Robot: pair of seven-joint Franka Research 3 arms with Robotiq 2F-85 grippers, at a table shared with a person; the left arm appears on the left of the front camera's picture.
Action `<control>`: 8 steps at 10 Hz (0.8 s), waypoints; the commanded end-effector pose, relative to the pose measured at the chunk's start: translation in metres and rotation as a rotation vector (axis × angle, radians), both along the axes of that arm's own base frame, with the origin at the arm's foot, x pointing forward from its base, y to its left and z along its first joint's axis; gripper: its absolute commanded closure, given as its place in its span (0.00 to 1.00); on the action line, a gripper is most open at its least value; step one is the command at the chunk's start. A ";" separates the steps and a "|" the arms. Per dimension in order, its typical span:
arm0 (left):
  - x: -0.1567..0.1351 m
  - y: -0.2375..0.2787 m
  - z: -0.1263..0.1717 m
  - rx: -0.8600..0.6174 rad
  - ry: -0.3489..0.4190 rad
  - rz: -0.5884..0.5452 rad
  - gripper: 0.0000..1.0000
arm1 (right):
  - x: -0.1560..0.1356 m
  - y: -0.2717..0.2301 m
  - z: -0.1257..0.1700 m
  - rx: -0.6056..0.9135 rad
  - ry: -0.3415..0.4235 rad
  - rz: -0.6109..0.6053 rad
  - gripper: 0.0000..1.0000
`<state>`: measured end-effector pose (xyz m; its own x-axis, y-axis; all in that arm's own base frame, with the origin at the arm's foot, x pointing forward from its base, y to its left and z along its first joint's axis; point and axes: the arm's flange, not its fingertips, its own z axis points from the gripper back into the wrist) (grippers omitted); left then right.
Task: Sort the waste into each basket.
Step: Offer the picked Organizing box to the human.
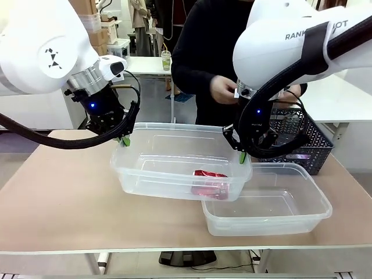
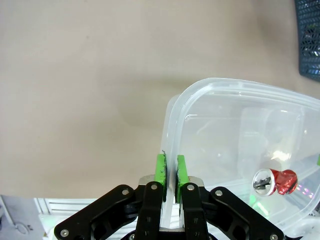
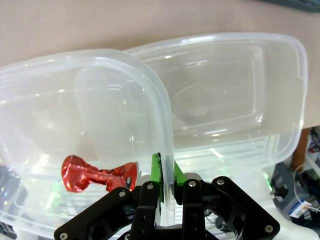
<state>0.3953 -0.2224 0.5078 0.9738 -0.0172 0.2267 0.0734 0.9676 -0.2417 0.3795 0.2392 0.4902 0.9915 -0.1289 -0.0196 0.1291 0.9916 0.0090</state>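
Finding 1, grip. The left end effector (image 1: 123, 139) is closed narrow on the rim of a clear tub (image 1: 174, 127) at the tub's 9 o'clock end. The left wrist view shows the thin plastic wall pinched between the green pads. The right end effector (image 1: 241, 156) is clamped the same way on the rim at the 3 o'clock end.

Finding 2, load. A crushed red can (image 1: 209, 183) lies on the floor of the held tub, toward its 4 o'clock corner. It is clearly nearer the right arm than the left.

Finding 3, governing relation. The tub's long axis runs 9 to 3 between the two grips, so any lift or tilt appears to need both arms moving together. Its right end overlaps the far-left corner of a second clear tub (image 1: 325, 203), which sits on the counter (image 1: 58, 197) at about 4 o'clock.

Finding 4, surroundings. A dark lattice basket (image 1: 317, 148) stands at 2 o'clock behind the right arm. The person's hands (image 1: 224, 90) are at 12 o'clock, well apart from the tub.

Risk, as judged: uneven motion could twist the thin rim out of one grip.
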 end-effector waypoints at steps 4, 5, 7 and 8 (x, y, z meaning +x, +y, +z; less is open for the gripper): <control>-0.001 -0.002 0.003 -0.004 -0.006 0.016 0.90 | 0.000 -0.001 0.003 -0.011 0.004 0.006 0.94; -0.001 -0.002 0.003 -0.004 -0.006 0.016 0.90 | 0.000 -0.001 0.003 -0.011 0.004 0.006 0.94; -0.001 -0.002 0.003 -0.004 -0.006 0.016 0.90 | 0.000 -0.001 0.003 -0.011 0.004 0.006 0.94; -0.001 -0.002 0.003 -0.004 -0.006 0.016 0.90 | 0.000 -0.001 0.003 -0.011 0.004 0.006 0.94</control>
<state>0.3953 -0.2224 0.5078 0.9738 -0.0173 0.2266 0.0734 0.9676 -0.2417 0.3795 0.2391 0.4902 0.9915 -0.1290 -0.0196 0.1292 0.9916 0.0090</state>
